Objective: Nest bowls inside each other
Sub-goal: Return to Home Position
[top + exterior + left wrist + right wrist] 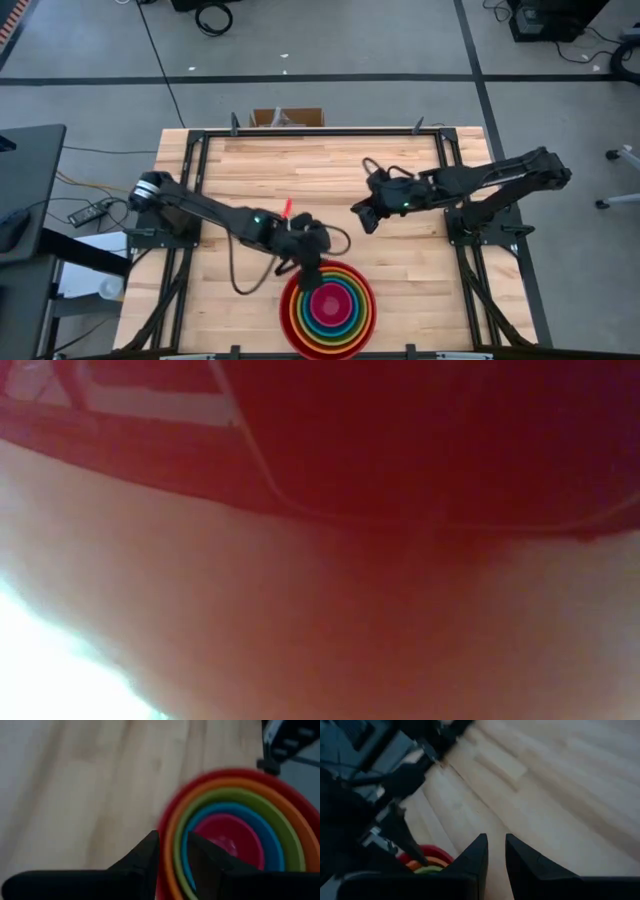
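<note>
Several bowls sit nested near the table's near edge: the red bowl (292, 318) outermost, then orange (172, 827), olive-green (280, 822), blue (265, 837), and the magenta-pink bowl (329, 300) in the middle. The red wall (400, 440) fills the low view. My left gripper (308, 272) hangs over the stack's far-left rim, open by a narrow gap (172, 857), with nothing between its fingers. My right gripper (364, 216) hovers over bare wood, farther back and to the right. Its fingers (496, 852) are slightly apart and empty.
A cardboard box (287, 117) stands just past the table's far edge. Dark frame rails (195, 170) run along the left and right sides of the wooden table (300, 170). Bare wood shows across the middle and far part.
</note>
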